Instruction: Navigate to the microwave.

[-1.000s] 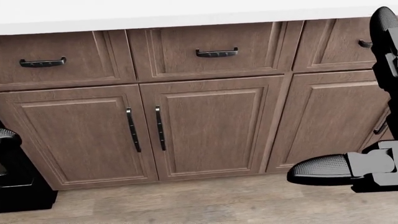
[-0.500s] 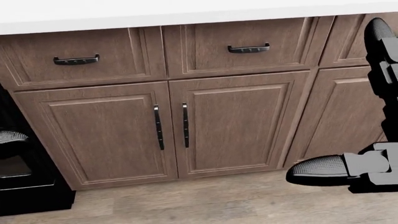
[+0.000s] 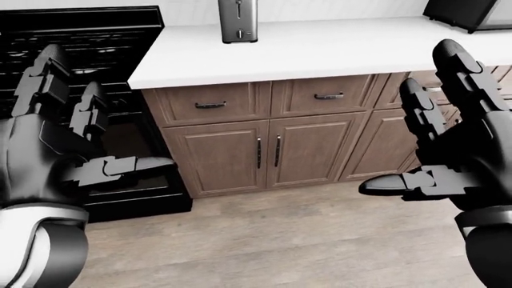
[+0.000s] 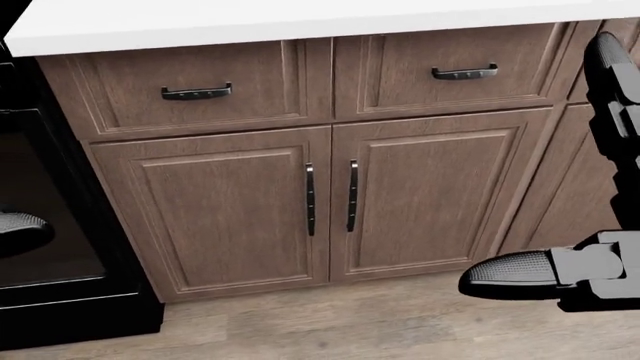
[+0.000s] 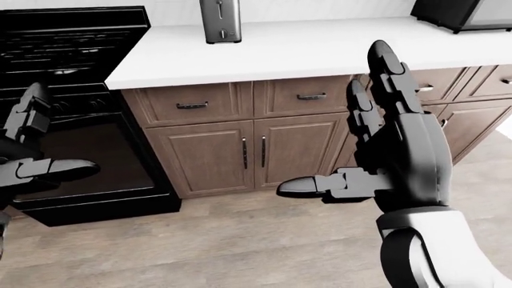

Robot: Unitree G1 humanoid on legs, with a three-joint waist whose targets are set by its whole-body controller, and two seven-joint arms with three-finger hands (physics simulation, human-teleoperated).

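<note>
Both my hands hang empty, fingers spread: left hand [image 3: 56,144], right hand [image 5: 392,150]. The microwave [image 5: 460,13] sits at the top right of the right-eye view on the white countertop [image 3: 320,48], above brown cabinets [image 4: 320,202]. A black stove [image 3: 80,36] stands left, a steel canister [image 3: 237,21] beside it. I see no readable writing.

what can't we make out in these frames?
- Microwave: cut off by the right-eye view's top-right corner; only a dark corner shows.
- Steel appliance on the counter: top cropped in the left-eye view.
- Cabinets at right: hidden behind the right hand.
</note>
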